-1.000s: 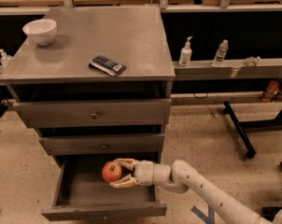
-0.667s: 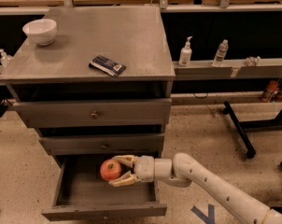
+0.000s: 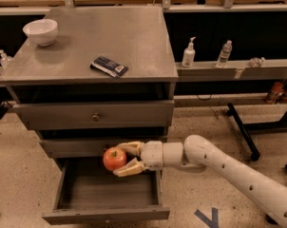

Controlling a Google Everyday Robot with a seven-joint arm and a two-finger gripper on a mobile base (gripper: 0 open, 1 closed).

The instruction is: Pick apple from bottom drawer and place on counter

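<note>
so the gripper (image 3: 122, 158) has its 2 fingers clamped around the apple (image 3: 114, 158), holding it up over the open bottom drawer (image 3: 105, 194), well below the counter (image 3: 105, 37).

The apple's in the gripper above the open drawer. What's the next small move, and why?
Probably draw the gripper back from the cabinet while lifting. It is shut on the apple over the bottom drawer, close to the drawer front above, and the counter lies higher up.
</note>
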